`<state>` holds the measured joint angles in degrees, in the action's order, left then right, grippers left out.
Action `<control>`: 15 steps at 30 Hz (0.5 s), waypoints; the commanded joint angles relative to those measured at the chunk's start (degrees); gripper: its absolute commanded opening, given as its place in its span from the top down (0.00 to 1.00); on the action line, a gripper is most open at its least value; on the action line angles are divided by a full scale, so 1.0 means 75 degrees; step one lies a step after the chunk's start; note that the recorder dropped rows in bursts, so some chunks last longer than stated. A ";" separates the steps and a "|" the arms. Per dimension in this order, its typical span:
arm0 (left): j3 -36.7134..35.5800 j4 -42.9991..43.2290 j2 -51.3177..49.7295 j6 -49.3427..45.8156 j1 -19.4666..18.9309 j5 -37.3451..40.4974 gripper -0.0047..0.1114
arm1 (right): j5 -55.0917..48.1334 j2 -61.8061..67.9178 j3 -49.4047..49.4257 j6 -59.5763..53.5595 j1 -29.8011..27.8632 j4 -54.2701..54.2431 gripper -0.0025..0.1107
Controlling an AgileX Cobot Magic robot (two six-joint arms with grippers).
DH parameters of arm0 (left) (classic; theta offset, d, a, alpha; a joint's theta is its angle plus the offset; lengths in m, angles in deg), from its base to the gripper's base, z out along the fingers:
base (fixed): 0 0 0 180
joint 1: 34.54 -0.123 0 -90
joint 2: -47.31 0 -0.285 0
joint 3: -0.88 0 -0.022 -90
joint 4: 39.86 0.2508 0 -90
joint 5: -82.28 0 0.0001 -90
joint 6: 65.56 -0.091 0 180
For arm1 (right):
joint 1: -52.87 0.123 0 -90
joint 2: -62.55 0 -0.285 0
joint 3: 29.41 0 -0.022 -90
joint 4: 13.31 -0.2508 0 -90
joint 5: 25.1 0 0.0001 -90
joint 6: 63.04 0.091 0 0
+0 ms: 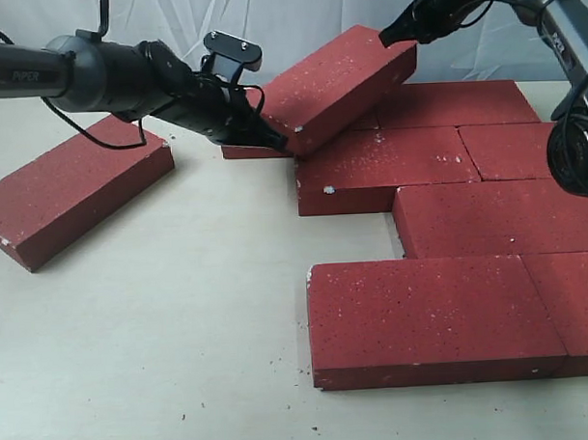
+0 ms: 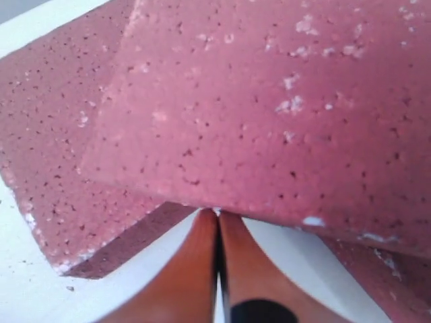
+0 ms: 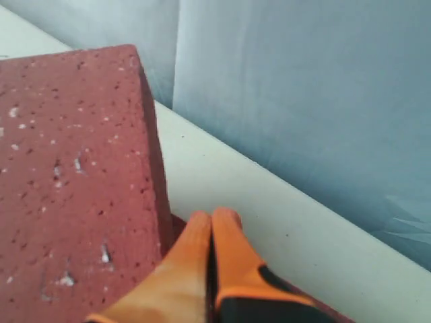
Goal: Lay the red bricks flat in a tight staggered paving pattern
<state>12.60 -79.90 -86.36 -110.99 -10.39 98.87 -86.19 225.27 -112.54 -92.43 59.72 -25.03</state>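
One red brick (image 1: 337,81) is tilted, its low end resting on the laid bricks and its far end raised. My left gripper (image 1: 278,140) is shut with nothing between its fingers, its tip against the brick's low end (image 2: 269,101). My right gripper (image 1: 394,33) is also shut and empty, its tip against the raised end (image 3: 74,182). Several red bricks lie flat in staggered rows, among them a middle one (image 1: 384,169), one further right (image 1: 497,218) and the nearest (image 1: 433,317). Part of another brick (image 2: 60,155) shows beneath the tilted one.
A single red brick (image 1: 76,194) lies apart at the left, turned at an angle. A pale cloth backdrop (image 1: 296,12) closes off the rear. The white tabletop (image 1: 182,330) carries a few crumbs of brick dust near the front.
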 commanded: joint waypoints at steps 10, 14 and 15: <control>-0.1122 0.0078 0.1789 0.0055 -0.0080 -0.0436 0.96 | -0.1184 -0.1012 0.0221 0.0401 0.0284 -0.0990 0.99; -0.1703 0.0090 0.2110 0.0055 -0.0133 -0.0742 0.96 | -0.1184 -0.1514 0.0956 0.0584 0.0805 -0.0166 0.99; -0.1802 0.0090 0.2191 0.0055 -0.0168 -0.0646 0.96 | -0.1184 -0.1726 0.1284 0.0610 0.0973 0.0008 0.99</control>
<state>0.65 -78.46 -72.17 -110.78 -11.91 95.33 -93.30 215.53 -107.10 -89.23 63.10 -23.96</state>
